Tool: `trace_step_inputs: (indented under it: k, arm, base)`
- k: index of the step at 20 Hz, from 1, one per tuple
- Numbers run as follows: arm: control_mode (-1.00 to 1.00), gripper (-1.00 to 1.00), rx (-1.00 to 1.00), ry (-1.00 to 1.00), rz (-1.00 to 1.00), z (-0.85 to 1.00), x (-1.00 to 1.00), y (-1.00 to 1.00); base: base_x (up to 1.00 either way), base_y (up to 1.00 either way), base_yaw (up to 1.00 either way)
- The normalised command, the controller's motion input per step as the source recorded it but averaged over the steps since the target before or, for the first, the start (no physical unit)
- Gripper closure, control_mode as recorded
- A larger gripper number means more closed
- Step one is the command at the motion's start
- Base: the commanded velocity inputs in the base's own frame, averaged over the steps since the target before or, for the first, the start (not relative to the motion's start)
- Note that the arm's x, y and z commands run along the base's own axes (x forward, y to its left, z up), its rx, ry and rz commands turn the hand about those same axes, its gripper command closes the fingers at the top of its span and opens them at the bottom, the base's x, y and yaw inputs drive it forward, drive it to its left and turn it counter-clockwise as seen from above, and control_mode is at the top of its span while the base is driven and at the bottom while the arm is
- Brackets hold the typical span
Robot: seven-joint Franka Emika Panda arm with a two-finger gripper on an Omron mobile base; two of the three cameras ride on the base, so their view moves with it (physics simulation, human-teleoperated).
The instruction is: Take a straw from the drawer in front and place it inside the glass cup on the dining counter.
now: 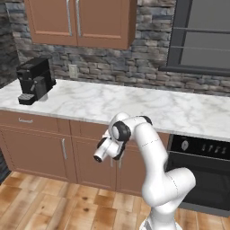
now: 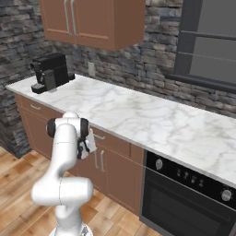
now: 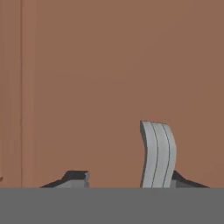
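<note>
Hand view showed the fingers [image 3: 77, 177] right up against the flat brown front of the drawer [image 3: 109, 65]. They stood parted on either side of its silver bar handle [image 3: 157, 153], not yet clamped: the handle sat close to one finger, with a gap to the other. Left base view showed the drawer shut under the marble surface [image 1: 134, 103].

Drawer [image 2: 108, 138] front partly hidden behind arm in both base views. Silver handle [image 3: 158, 154] cut off at bottom in hand view. Gripper [image 3: 127, 181] tips visible; grip not yet closed.
</note>
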Motion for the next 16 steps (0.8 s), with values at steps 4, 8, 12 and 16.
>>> trace_step_inputs:
  k: [4,8,12,16]
  arm:
    - [-1.0,1.0,0.03,0.01,-0.03,0.0,-0.24,0.11]
    - [-1.0,1.0,0.06,0.0,-0.03,0.0,-0.54,0.18]
    - [-1.0,1.0,0.09,0.0,-0.03,0.0,-0.89,0.21]
    - [-1.0,1.0,0.09,0.0,-0.03,0.0,-1.0,0.24]
  base:
    - [0.0,0.0,0.0]
    - [0.0,0.0,0.0]
    - [0.0,0.0,0.0]
    - [0.0,0.0,0.0]
